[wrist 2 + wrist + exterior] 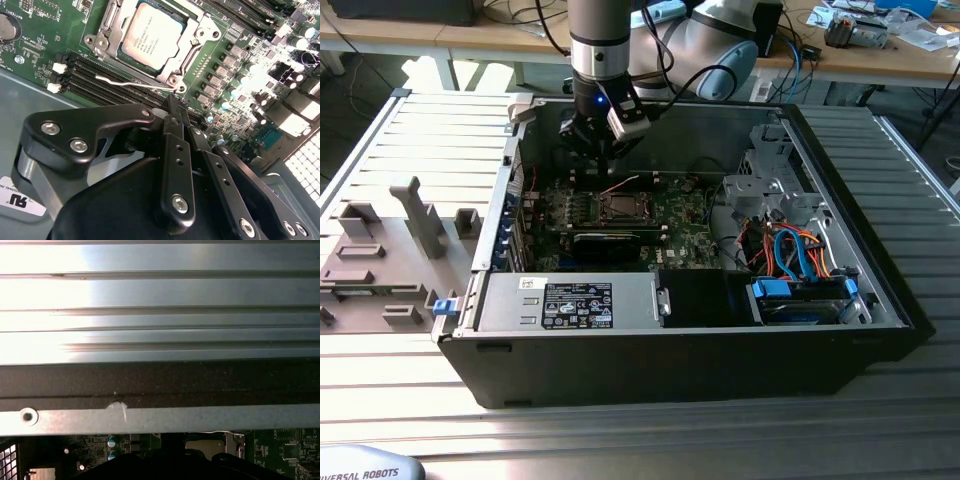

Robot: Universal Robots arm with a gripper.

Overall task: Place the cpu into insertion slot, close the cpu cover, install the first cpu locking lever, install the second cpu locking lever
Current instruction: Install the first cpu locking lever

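Now cpu [152,36] sits in insertion slot [107,37], just beyond tool [175,107] tips.

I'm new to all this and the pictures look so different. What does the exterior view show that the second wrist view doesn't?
The exterior view alone takes in the whole open computer case, its blue and orange cables and the ribbed table. The second wrist view alone shows detail: the cpu lying in the insertion slot, the cpu cover down around it, and a thin wire lever alongside. Both show the green circuit board and the gripper.
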